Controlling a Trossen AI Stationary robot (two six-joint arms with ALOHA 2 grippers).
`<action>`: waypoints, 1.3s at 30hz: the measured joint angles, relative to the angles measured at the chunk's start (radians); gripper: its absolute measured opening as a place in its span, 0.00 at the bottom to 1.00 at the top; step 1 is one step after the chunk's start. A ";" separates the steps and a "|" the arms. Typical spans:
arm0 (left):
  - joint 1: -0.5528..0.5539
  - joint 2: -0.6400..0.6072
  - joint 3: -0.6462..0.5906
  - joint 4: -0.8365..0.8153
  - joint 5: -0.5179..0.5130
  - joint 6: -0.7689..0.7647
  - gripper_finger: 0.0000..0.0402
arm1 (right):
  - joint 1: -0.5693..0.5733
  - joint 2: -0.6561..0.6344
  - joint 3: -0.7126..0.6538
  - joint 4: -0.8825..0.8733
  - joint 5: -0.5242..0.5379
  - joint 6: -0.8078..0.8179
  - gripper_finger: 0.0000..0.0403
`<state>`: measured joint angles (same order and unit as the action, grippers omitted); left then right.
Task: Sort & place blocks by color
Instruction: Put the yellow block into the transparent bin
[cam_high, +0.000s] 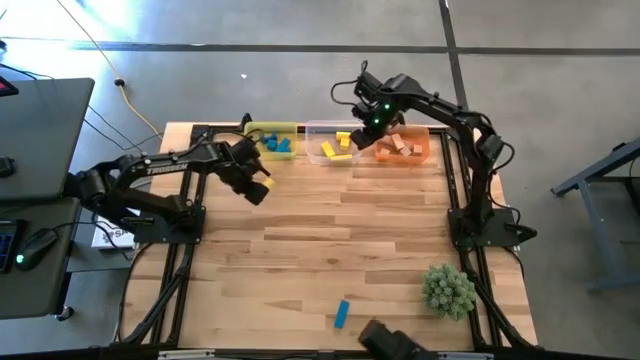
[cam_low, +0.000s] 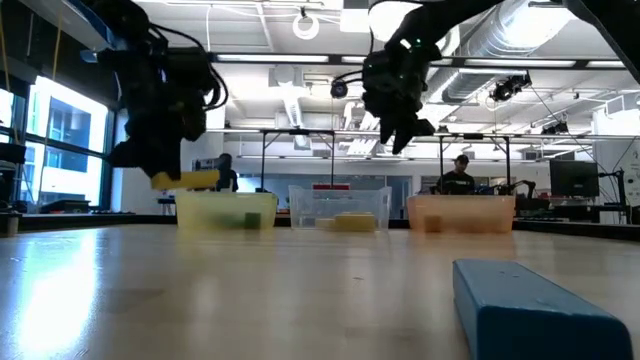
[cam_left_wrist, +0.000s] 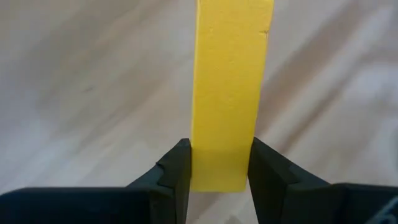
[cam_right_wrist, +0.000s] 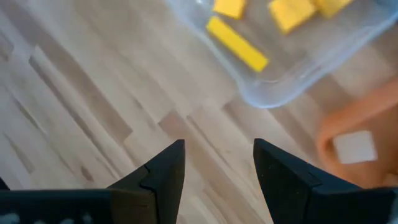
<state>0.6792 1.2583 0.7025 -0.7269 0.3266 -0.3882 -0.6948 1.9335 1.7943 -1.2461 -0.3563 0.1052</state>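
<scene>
My left gripper (cam_high: 258, 186) hangs over the table's left half, a little nearer than the bins, shut on a yellow bar (cam_high: 266, 184). My right gripper (cam_high: 368, 128) hovers open above the near rims of the clear bin (cam_high: 318, 131) and the orange bin (cam_high: 425, 150), holding nothing (cam_right_wrist: 217, 155). The yellow bin (cam_high: 288, 127) holds blue blocks (cam_high: 277, 145). Yellow blocks (cam_high: 338, 146) lie in the clear bin and tan blocks (cam_high: 400, 146) in the orange one. One blue bar (cam_high: 342, 313) lies flat near the table's near edge. My left gripper pinches the yellow bar by one end (cam_left_wrist: 222, 171) between its two fingers (cam_left_wrist: 177, 168). The rest of the bar (cam_left_wrist: 230, 68) sticks out past the fingertips. In the low view the bar (cam_low: 187, 179) sits about level under the gripper, lifted clear of the table.
A spiky green plant ball (cam_high: 448, 290) sits at the near right corner. A dark object (cam_high: 388, 340) stands at the near edge beside the blue bar. The three bins line the far edge. Bare wood lies across the table's middle (cam_high: 330, 240).
</scene>
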 joint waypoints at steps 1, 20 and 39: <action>0.000 -0.008 0.007 0.001 0.026 0.020 0.25 | 0.014 0.000 0.000 0.000 0.000 0.000 0.44; -0.035 -0.039 0.037 -0.007 0.523 0.219 0.25 | 0.392 0.002 0.000 0.251 0.134 -0.238 0.44; -0.139 -0.039 0.037 0.083 0.664 0.108 0.25 | 0.619 0.002 0.000 0.679 0.178 -0.723 0.44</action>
<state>0.5407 1.2190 0.7391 -0.6434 0.9902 -0.2800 -0.0757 1.9354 1.7943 -0.5674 -0.1780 -0.6178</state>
